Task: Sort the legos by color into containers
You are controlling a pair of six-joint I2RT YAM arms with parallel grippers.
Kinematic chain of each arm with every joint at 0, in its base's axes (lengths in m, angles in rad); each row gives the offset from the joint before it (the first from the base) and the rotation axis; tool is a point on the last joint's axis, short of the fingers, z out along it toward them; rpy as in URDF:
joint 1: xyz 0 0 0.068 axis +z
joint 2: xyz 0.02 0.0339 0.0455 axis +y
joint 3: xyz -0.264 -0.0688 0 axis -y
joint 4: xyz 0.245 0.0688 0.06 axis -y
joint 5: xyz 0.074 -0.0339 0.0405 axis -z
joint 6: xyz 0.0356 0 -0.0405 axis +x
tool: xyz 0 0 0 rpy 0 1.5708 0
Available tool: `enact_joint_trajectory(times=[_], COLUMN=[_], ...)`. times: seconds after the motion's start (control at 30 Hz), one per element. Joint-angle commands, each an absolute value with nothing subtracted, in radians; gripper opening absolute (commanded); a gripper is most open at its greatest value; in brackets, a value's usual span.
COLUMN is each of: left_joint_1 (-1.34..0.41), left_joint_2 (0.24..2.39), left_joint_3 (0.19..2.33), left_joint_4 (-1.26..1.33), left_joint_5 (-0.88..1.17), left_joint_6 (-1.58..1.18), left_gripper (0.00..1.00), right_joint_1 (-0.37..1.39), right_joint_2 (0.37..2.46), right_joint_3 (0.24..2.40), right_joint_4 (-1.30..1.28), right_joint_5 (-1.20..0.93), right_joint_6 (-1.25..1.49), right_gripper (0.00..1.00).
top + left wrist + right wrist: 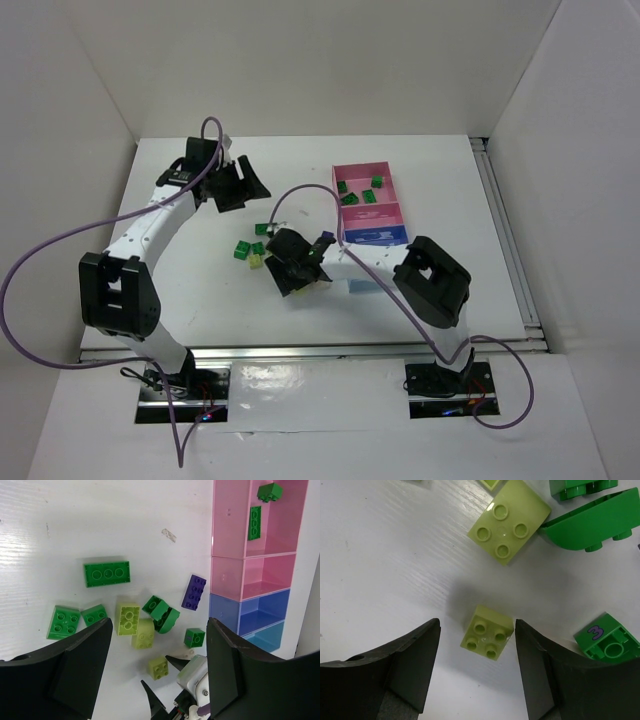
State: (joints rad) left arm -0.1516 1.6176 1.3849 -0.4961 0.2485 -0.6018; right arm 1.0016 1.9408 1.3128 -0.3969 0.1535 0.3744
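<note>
The legos lie loose on the white table left of the containers (252, 577). My right gripper (477, 647) is open and low over the table. A small yellow-green lego (487, 632) sits between its fingers, its corner close to the right finger (545, 665) and a gap on the left. The left wrist view shows the same small lego (161, 667) between the right gripper's black tips. My left gripper (157, 672) hangs open and empty above the pile. Green legos (254, 522) lie in the top pink bin. A purple lego (194, 592) rests beside the bins.
Near the small lego are a bigger yellow-green brick (510, 527), a curved green piece (592, 527) and a green brick marked 3 (607, 642). A flat green plate (107, 573) lies further left. The blue bin (250, 612) and light blue bin (270, 635) follow the pink ones.
</note>
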Motion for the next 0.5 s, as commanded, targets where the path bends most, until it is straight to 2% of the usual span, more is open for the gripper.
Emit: enact_joint_trajectory(times=[0.0,0.27,0.4,0.47], left_joint_1=[-0.146,-0.146,-0.146,-0.146], left_joint_2=[1.580,1.580,1.580,1.580], left_joint_3=[1.381,1.371,1.371,1.371], left_joint_4=[-0.489,-0.489,-0.489,-0.489], left_joint_5=[0.252,0.252,0.242,0.242], left_joint_6=[-0.581,-0.581,-0.581,-0.581], left_gripper=[0.80,0.78,0.78,0.78], right_joint_1=[1.012,1.031,1.051,1.051], right_joint_2=[1.956,1.945,1.936,1.936], right_joint_3=[1.342,1.289,1.298,1.328], right_joint_4=[-0.433,-0.431,-0.431,-0.442], right_joint_5=[0.195,0.239,0.248,0.282], right_joint_6=[0.406,0.407,0.387,0.387], right_gripper=[0.69,0.70,0.54,0.41])
